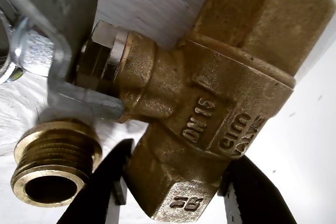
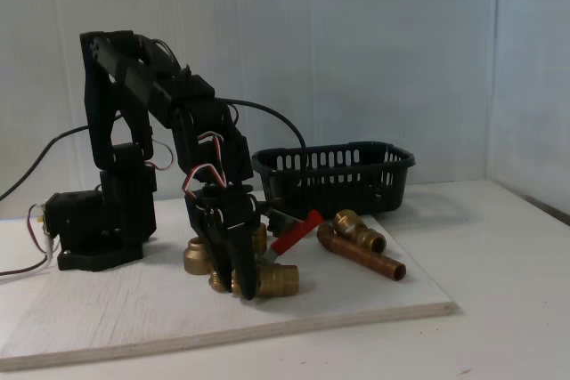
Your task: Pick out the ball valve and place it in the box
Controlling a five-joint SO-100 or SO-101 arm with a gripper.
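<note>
The gripper (image 1: 170,192) stands with its two black fingers (image 1: 97,192) on either side of the lower hexagonal end of the ball valve (image 1: 210,108), set narrow around the brass; in the wrist view both fingers lie against or just beside the metal, though whether they press it firmly cannot be told. The valve body carries raised lettering, and its silvery stem runs to the left, where a flat grey part of the handle crosses the upper left corner. Just beside the valve, at lower left in the wrist view, lies a small threaded brass fitting (image 1: 52,169) with its open end facing the camera. In the fixed view the arm (image 2: 160,122) bends down over a white board (image 2: 356,295), and the gripper (image 2: 242,284) reaches the valve (image 2: 278,278) near the middle of the board's front part, the red lever (image 2: 297,232) slanting up to the right. A copper pipe with a brass elbow (image 2: 361,254) lies to the right of it, toward the board's right edge. The black slotted box (image 2: 334,175) sits behind, at the board's back right corner, well apart from the valve.
</note>
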